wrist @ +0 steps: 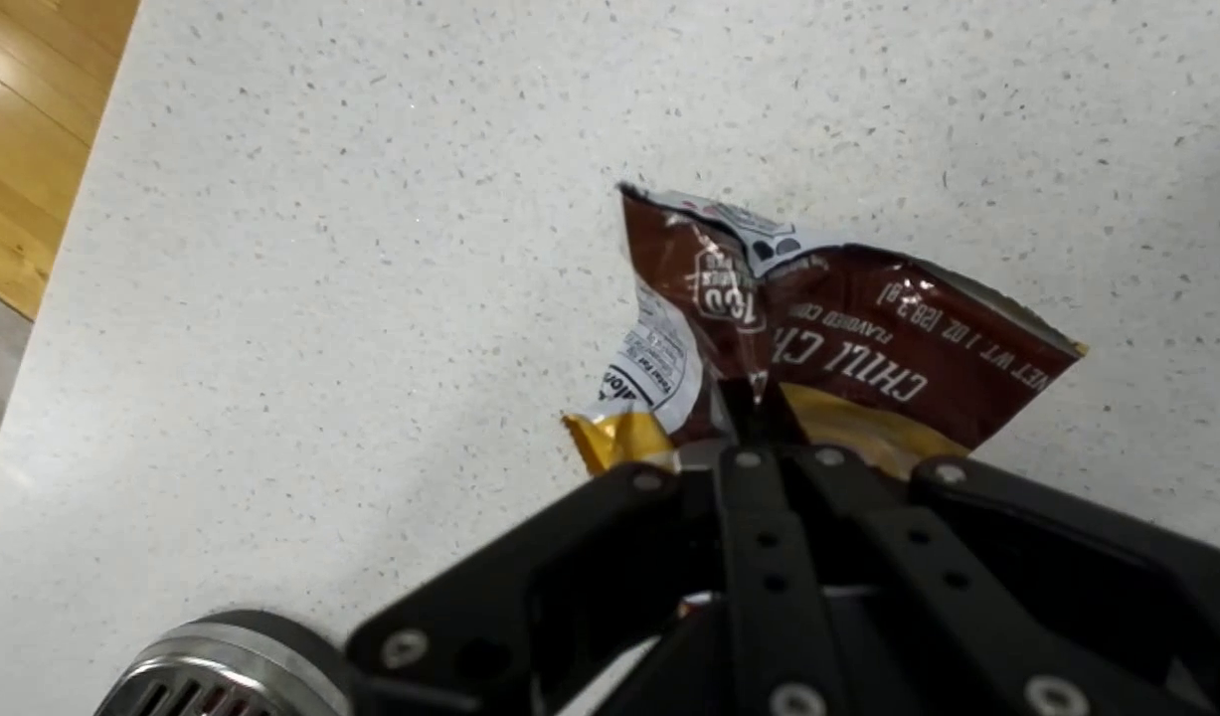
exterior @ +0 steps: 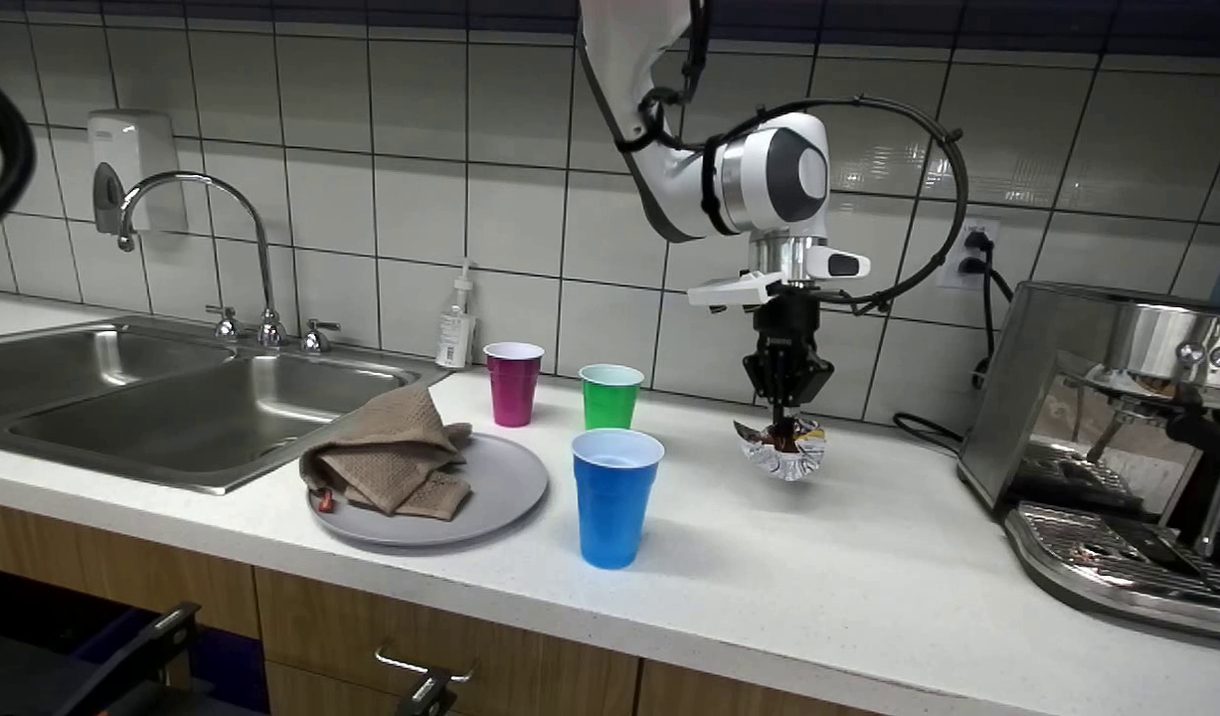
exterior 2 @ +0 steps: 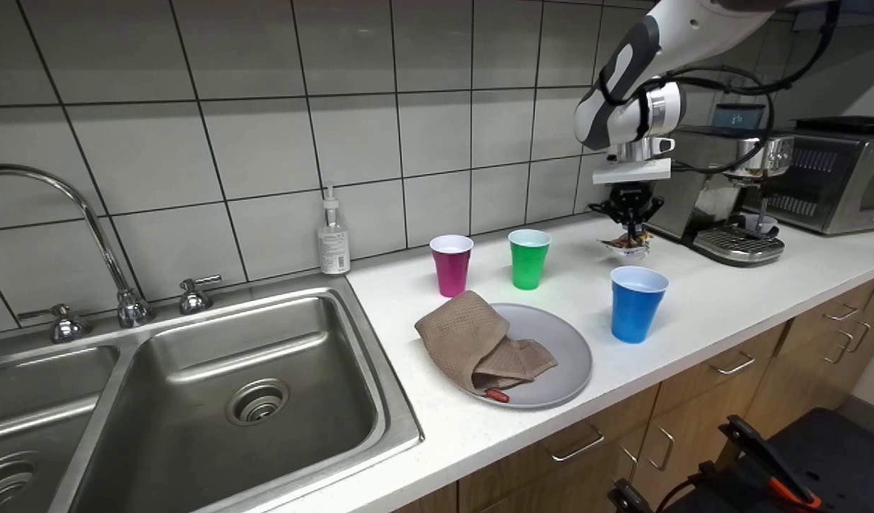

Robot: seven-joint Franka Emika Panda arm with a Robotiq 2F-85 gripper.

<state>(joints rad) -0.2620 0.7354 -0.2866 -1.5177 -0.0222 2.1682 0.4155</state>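
Fingers (wrist: 737, 416) clench the bag (wrist: 828, 323) near the back edge of the desk (exterior: 868, 562); the blue cup (exterior: 614, 512) stands nearer the front.

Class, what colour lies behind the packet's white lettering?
Reddish brown; the packet shows best in the wrist view.

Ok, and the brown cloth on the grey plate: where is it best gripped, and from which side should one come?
Probably by the raised fold of the brown cloth, pinched from above: it stands highest, while the lower flap lies on the grey plate. The fingers would first need to release the snack bag.
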